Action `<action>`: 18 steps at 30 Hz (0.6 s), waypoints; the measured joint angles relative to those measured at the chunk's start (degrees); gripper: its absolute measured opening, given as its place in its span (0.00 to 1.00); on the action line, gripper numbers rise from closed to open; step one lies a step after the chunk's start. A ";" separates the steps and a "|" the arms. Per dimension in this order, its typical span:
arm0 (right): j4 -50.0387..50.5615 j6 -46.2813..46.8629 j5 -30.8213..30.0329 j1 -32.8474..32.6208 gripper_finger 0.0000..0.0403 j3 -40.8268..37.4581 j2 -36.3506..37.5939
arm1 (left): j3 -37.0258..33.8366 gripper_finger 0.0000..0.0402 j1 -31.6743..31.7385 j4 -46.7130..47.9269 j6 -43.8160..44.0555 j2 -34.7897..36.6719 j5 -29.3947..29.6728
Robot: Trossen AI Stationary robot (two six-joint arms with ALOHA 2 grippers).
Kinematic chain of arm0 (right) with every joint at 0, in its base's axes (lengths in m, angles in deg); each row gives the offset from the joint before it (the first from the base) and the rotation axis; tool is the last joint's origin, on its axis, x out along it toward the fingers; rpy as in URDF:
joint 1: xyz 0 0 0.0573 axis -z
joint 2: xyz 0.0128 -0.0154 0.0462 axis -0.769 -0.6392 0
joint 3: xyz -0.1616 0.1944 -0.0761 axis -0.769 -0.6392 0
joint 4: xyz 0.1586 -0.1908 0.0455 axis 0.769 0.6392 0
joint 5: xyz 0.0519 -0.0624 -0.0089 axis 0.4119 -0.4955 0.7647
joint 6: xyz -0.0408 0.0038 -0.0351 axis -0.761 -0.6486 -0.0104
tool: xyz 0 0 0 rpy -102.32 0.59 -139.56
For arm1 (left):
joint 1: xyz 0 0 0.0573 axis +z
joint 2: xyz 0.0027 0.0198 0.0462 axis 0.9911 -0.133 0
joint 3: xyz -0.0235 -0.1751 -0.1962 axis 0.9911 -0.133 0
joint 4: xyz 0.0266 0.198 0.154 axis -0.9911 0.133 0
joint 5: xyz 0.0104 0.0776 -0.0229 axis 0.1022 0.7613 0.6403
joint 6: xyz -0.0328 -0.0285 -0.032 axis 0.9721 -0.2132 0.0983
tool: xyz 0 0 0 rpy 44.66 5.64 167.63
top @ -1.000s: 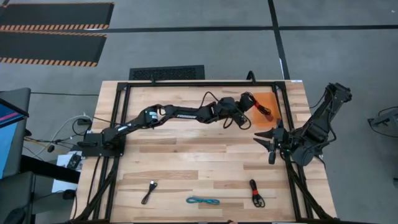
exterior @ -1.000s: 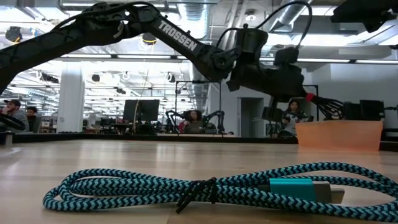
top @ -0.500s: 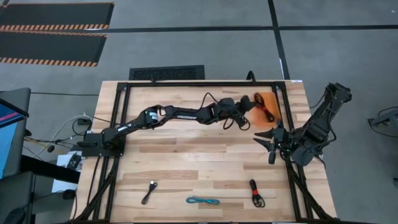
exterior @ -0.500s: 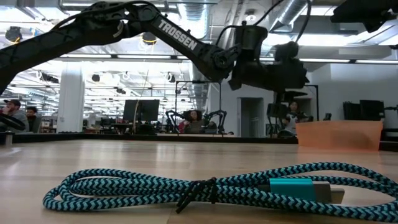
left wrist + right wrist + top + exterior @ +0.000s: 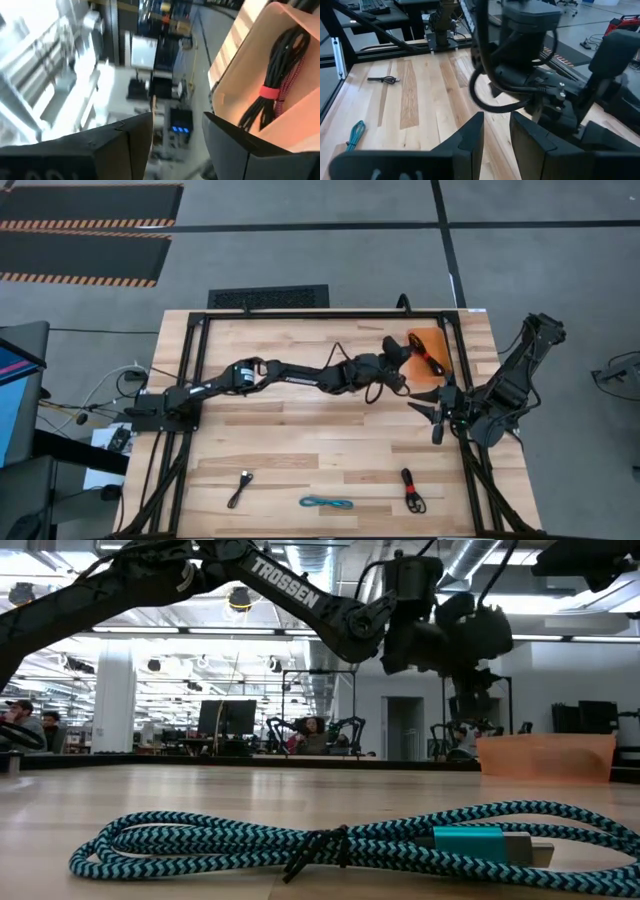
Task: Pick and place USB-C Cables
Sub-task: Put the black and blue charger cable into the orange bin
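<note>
cable dropped, left arm pulling back

since a second ago the left gripper (image 5: 397,348) has let its red-tied black cable (image 5: 280,80) fall into the orange tray (image 5: 436,370) and backed off, fingers spread and empty. three cables wait at the near edge: black-grey cable (image 5: 240,488), teal cable (image 5: 328,503), black-and-red cable (image 5: 410,491). best to lift clear of the tray wall before swinging toward them. right gripper (image 5: 432,408) idles beside the tray, fingers slightly apart.

Pale striped wooden desk (image 5: 300,430) with a black frame. An orange tray (image 5: 432,338) at its far right corner holds a black and magenta-red cable (image 5: 280,75). Near the front edge: a teal-and-black chevron-braided cable (image 5: 320,837), a black-grey cable (image 5: 240,488), a black-and-red cable (image 5: 411,491).
</note>
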 joint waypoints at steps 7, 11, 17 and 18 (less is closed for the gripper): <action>0.00 0.42 0.00 0.00 0.29 0.00 0.00 | -0.04 0.36 -2.27 4.93 9.89 0.00 6.64; 0.02 0.42 0.00 0.00 0.29 0.00 -0.02 | -0.04 0.31 -5.60 5.29 13.07 0.02 6.35; 0.04 0.44 0.22 -0.02 0.29 0.00 -0.02 | -0.49 0.21 -8.91 11.34 17.13 0.72 10.63; 0.09 0.44 0.24 -0.02 0.29 0.00 -0.02 | -0.51 0.20 -9.20 14.09 18.64 1.19 11.59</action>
